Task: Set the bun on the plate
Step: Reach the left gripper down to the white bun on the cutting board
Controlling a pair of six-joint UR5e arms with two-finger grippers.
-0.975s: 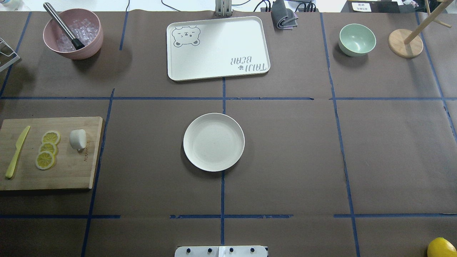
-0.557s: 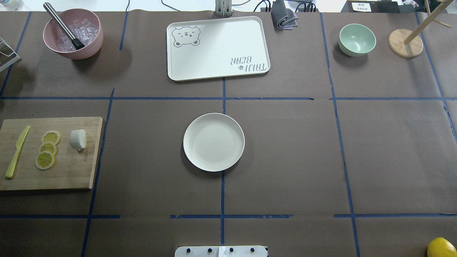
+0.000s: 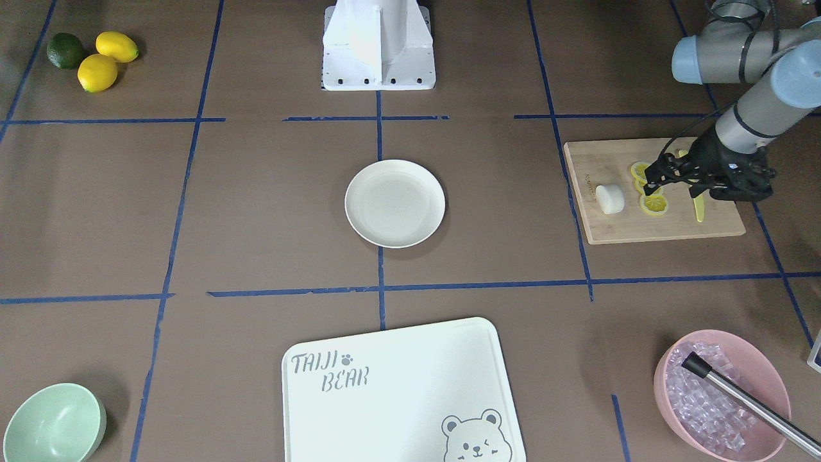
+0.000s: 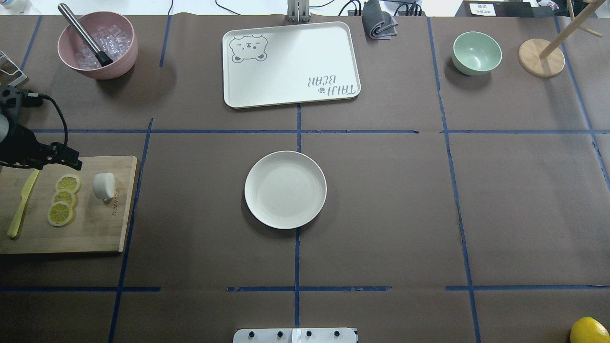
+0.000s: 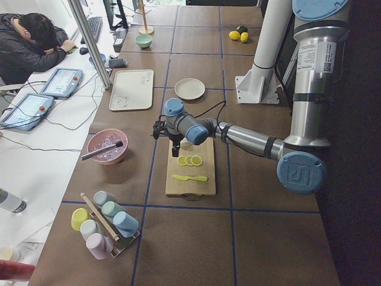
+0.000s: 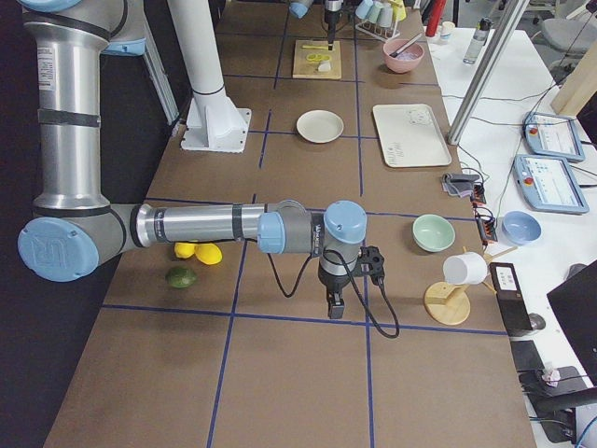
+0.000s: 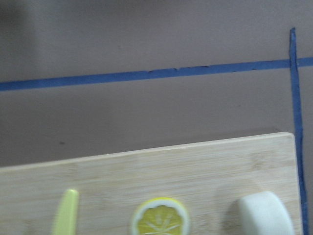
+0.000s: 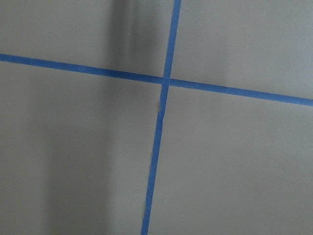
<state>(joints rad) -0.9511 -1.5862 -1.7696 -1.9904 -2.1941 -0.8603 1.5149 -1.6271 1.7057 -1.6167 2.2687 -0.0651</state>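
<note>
The bun (image 4: 104,185), a small white stubby lump, lies on the wooden cutting board (image 4: 95,228) at the table's left, beside three lemon slices (image 4: 61,213). In the front view the bun (image 3: 609,199) sits just to the left of my left gripper (image 3: 649,181), which hovers open over the lemon slices with nothing between its fingers. From overhead the left gripper (image 4: 71,163) hangs at the board's far edge. The left wrist view catches the bun (image 7: 266,215) at its bottom right. The cream plate (image 4: 285,189) stands empty at the table's centre. My right gripper (image 6: 333,303) hangs far off near the right end; whether it is open I cannot tell.
A yellow knife (image 4: 21,205) lies on the board's left side. A pink bowl (image 4: 97,45) with ice and a metal tool, the bear-printed tray (image 4: 290,64) and a mint bowl (image 4: 476,52) line the far side. A lemon (image 4: 589,330) sits front right.
My left arm has come into the overhead view from the left edge and now hangs over the board's far corner. The bun, plate and everything else stay put.
</note>
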